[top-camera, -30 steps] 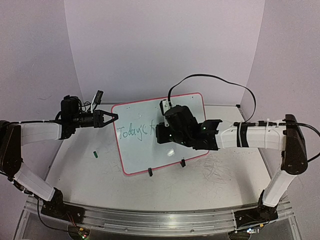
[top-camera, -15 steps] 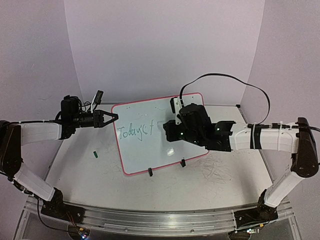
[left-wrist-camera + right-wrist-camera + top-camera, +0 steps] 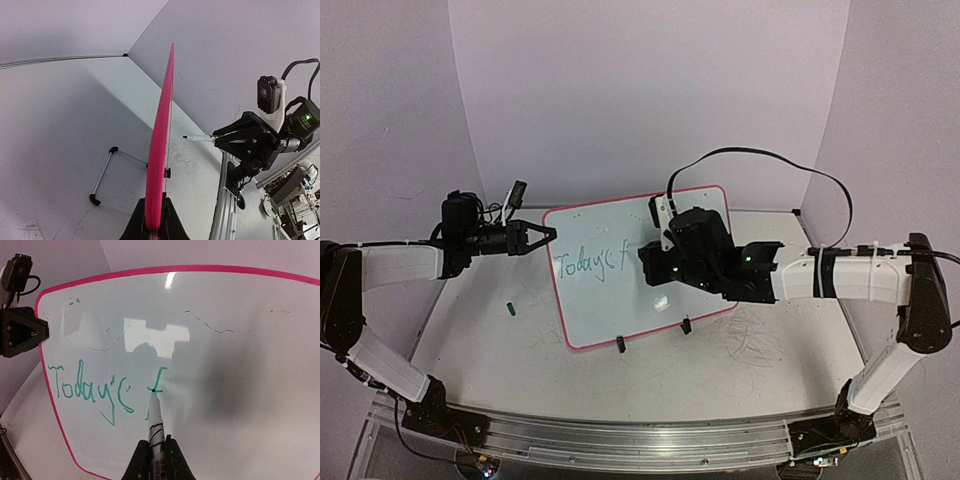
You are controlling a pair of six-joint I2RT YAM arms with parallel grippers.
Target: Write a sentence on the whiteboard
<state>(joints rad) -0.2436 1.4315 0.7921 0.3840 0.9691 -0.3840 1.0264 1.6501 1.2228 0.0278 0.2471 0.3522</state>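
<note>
The whiteboard (image 3: 610, 300) stands tilted on the table, red-framed, and its white face fills the right wrist view (image 3: 240, 365). The sentence (image 3: 588, 262) is green handwriting that reads "Today's f" (image 3: 90, 390). My left gripper (image 3: 550, 235) is shut on the board's upper left edge, and the frame runs edge-on between its fingers (image 3: 153, 225). My right gripper (image 3: 648, 265) is shut on a white pen (image 3: 156, 415) in front of the board. The pen's tip hovers just in front of the crossbar of the "f". The left wrist view shows the pen (image 3: 200, 137) pointing at the board.
A small green pen cap (image 3: 508, 310) lies on the table to the left of the board. Two black clip feet (image 3: 620, 345) (image 3: 686, 325) hold the board's lower edge. A wire stand (image 3: 102, 175) props it from behind. Old scribbles mark the table (image 3: 750, 345) at the right.
My right gripper with the pen swung a little to the right and has come back left to the "f". The left gripper and the board have not moved.
</note>
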